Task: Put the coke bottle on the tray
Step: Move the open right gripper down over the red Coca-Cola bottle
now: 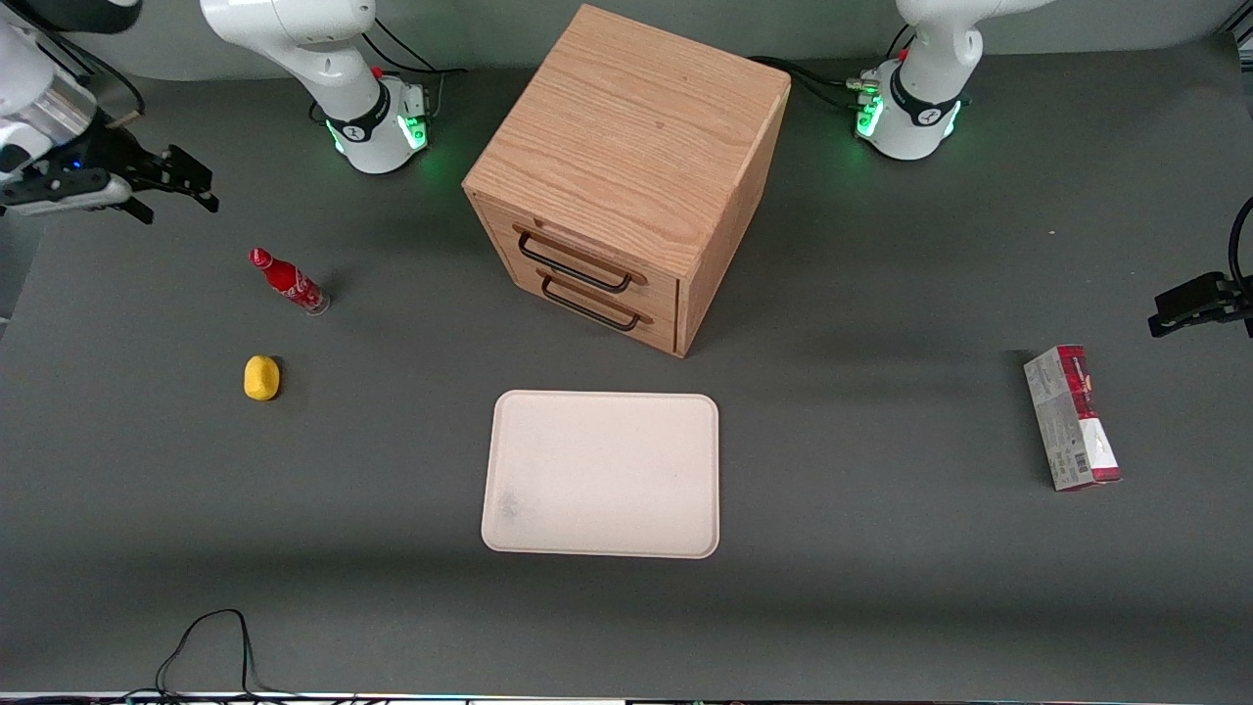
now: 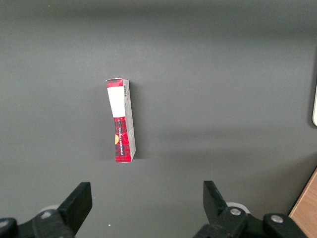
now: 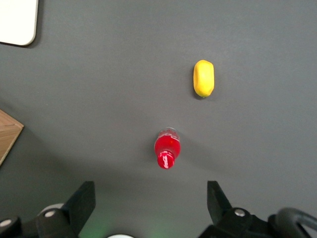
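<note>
The coke bottle (image 1: 289, 281) is small, slim and red with a red cap, white script and a clear base; it stands upright on the grey table toward the working arm's end. The right wrist view looks down on the coke bottle (image 3: 167, 148). The cream-white tray (image 1: 602, 474) lies flat mid-table, nearer the front camera than the wooden cabinet; the tray's corner (image 3: 17, 22) also shows from the wrist. My gripper (image 1: 181, 181) hangs open and empty in the air, farther from the front camera than the bottle. From the wrist my gripper (image 3: 151, 203) has its two fingers spread wide, apart from the bottle.
A yellow lemon-like object (image 1: 261, 378) lies nearer the front camera than the bottle. A wooden two-drawer cabinet (image 1: 626, 176) stands at mid-table. A red-and-grey carton (image 1: 1072, 418) lies toward the parked arm's end. A black cable (image 1: 210, 646) loops at the front edge.
</note>
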